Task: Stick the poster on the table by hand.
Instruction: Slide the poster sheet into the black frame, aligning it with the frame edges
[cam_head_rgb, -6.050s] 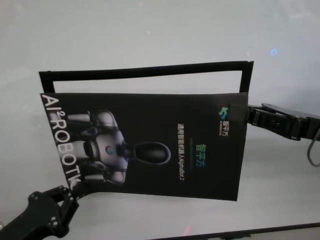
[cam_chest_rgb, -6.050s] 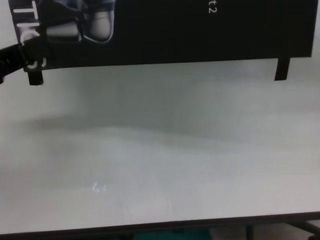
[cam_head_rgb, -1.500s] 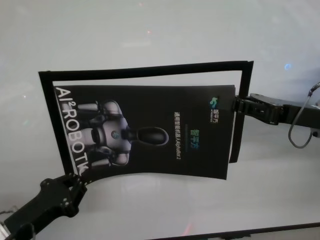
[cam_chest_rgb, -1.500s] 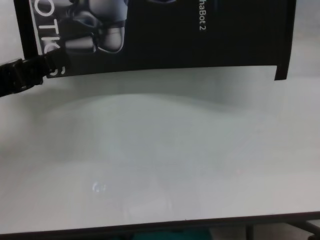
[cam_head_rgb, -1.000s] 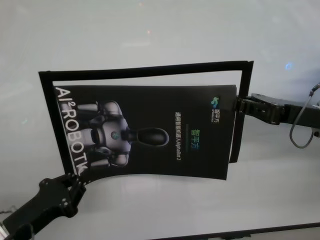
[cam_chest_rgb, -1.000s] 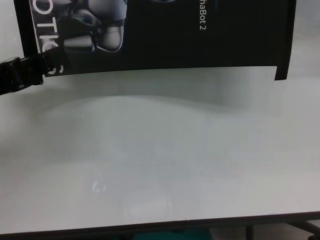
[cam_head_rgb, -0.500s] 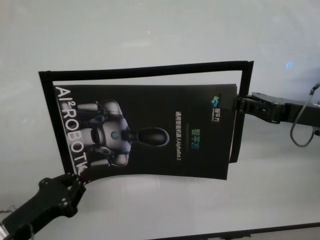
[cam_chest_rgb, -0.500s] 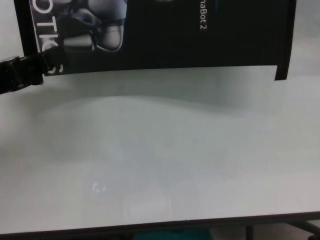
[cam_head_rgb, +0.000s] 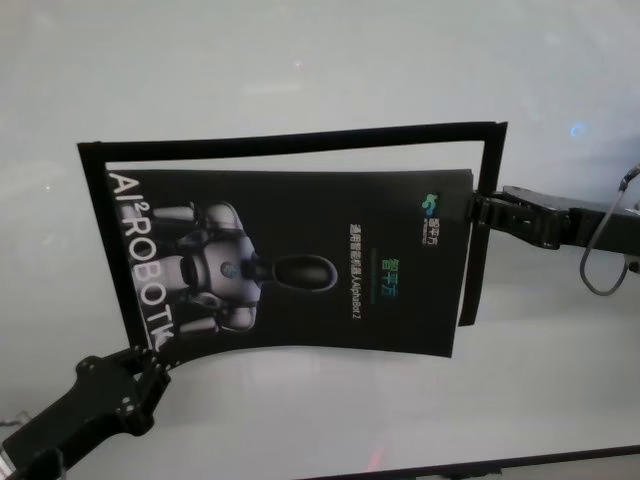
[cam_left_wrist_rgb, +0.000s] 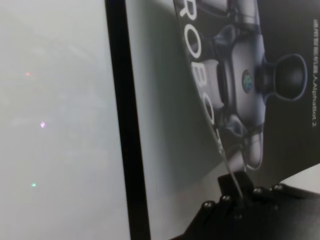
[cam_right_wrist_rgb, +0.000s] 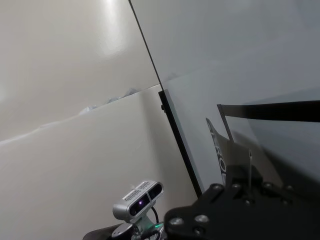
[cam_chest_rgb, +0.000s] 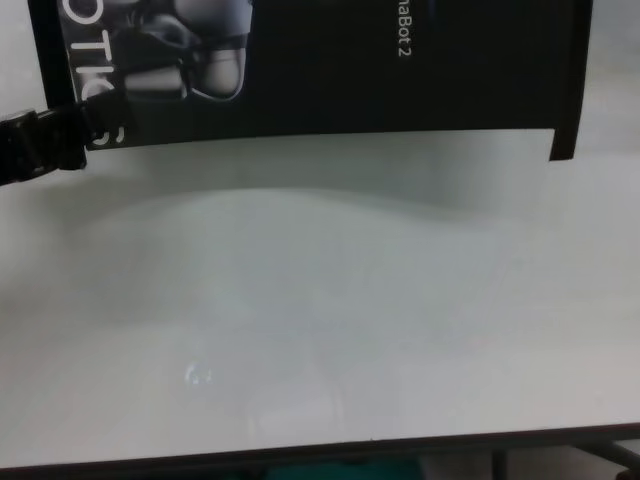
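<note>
Nothing has shifted lately: my left tool (cam_head_rgb: 150, 352) and right tool (cam_head_rgb: 478, 208) pinch opposite corners of the poster (cam_head_rgb: 300, 265), sagging inside the tape frame (cam_head_rgb: 290, 142) above the table (cam_head_rgb: 300, 60). I should lower both evenly, keeping it taut.

The head view looks steeply down on the wide, smooth white-grey table (cam_head_rgb: 300, 60), taking in the whole large glossy black poster (cam_head_rgb: 300, 260) at centre. The chest view sits lower and nearer, facing forward across the tabletop, its near dark edge at 6 o'clock and only the poster's near part at 12 o'clock; both share the white lettering. The left wrist view is pressed close to the poster's lettered end. The right wrist view looks along the sheet's far end.
</note>
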